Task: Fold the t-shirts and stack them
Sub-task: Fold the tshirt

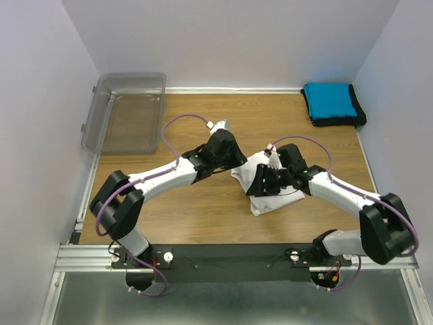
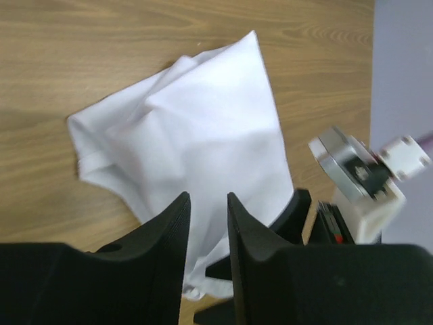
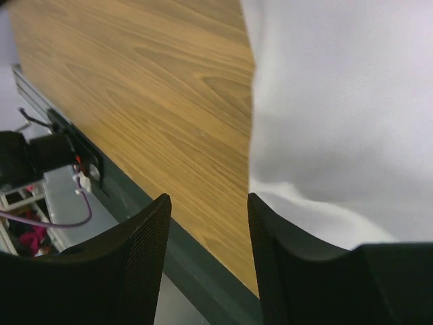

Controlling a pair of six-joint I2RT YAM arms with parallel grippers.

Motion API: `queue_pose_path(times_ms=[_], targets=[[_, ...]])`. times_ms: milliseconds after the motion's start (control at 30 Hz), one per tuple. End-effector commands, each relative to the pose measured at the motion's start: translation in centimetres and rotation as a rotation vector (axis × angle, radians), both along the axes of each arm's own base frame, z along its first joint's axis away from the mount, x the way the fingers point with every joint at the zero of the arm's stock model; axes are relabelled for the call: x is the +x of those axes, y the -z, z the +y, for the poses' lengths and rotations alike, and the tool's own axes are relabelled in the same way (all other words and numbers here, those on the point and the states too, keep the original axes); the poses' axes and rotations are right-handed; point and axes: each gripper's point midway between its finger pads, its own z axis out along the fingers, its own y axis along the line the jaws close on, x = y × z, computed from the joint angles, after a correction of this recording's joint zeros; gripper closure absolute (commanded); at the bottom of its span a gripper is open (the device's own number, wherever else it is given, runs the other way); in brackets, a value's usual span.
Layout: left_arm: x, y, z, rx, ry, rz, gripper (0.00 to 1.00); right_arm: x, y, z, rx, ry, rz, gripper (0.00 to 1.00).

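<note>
A white t-shirt (image 1: 270, 202) lies bunched and partly folded on the wooden table, right of centre. The left wrist view shows it (image 2: 203, 122) as a crumpled wedge. My left gripper (image 1: 233, 161) hovers at its upper left edge, jaws a little apart (image 2: 208, 196), with white cloth showing through the gap and nothing pinched. My right gripper (image 1: 264, 183) sits at the shirt's left edge. Its jaws (image 3: 208, 198) stand wide open over bare wood, the right finger at the edge of the cloth (image 3: 338, 101). A folded bright blue t-shirt (image 1: 329, 100) rests on a black one (image 1: 360, 119) at the back right corner.
A clear plastic bin (image 1: 128, 112) stands at the back left corner. The table's near edge with its metal rail (image 1: 237, 256) runs just below the arms' bases. The right arm's wrist (image 2: 358, 169) shows at the right of the left wrist view.
</note>
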Motion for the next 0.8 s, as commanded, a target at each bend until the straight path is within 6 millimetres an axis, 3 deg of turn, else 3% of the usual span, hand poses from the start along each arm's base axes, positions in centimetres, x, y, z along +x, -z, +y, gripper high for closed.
queue_pose_path(times_ms=[0,100,200,367,500,633,767], targets=[[1.2,-0.2,-2.7,0.015,0.106,-0.026,0.68,0.8,-1.8,-0.9,-0.009,0.093,-0.081,0.43],[1.2,1.4,-4.1,0.021,0.165,0.007,0.72,1.1,-2.6,-1.8,-0.003,0.153,-0.115,0.47],[1.0,3.5,-4.5,0.047,0.196,0.03,0.78,0.0,-1.6,-2.1,0.004,0.145,-0.072,0.66],[1.4,8.2,-2.4,0.099,0.16,0.102,0.83,-1.6,1.4,-2.9,-0.024,0.143,-0.017,0.78],[1.4,11.8,0.2,0.133,0.133,0.17,0.83,-3.3,4.1,-3.2,-0.027,0.139,0.048,0.8],[2.6,13.3,1.4,0.14,0.112,0.181,0.83,-5.0,6.1,-3.7,-0.036,0.153,0.116,0.8],[3.4,14.4,2.4,0.152,0.1,0.198,0.84,-6.1,6.8,-4.0,-0.033,0.158,0.148,0.8]])
